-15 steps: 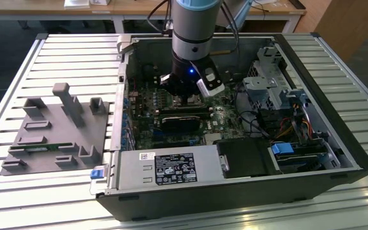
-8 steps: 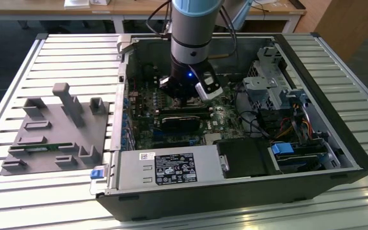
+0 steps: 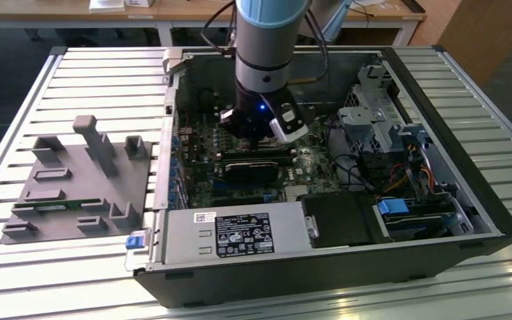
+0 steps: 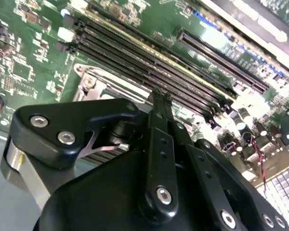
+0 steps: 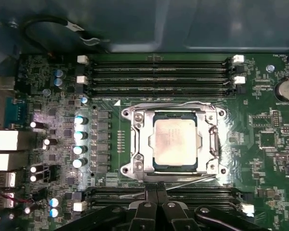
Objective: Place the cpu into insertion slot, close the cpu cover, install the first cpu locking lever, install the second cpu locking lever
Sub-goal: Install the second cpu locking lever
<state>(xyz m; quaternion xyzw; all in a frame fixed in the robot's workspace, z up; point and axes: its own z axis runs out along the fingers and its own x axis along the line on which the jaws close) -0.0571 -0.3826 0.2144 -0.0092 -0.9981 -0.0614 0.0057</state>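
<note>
— Two fingers on that gripper (image 5: 156, 188): apart or together?
— Together, tips meeting with nothing visible between them. In the first wrist view they hang just beside the cpu cover (image 5: 139, 139), near a thin wire lever (image 5: 192, 179) that runs slanted along that edge of the frame.
— And the cpu (image 5: 176, 139)?
— Seated flat in the insertion slot (image 5: 176, 168), grey lid showing through the cover's cut-out (the cover lies down over its rim). Long memory slots (image 5: 159, 72) run along the far side of the socket.
— Wider out?
— In the exterior view the gripper (image 3: 254, 143) points down onto the green board (image 3: 314, 163) inside the open computer case (image 3: 327, 267). A silver power supply (image 3: 229, 233) sits at six o'clock from it, a drive cage (image 3: 376, 127) at three o'clock and a grey fixture plate (image 3: 69, 193) at nine o'clock, outside the case on the slatted table (image 3: 105, 67).
</note>
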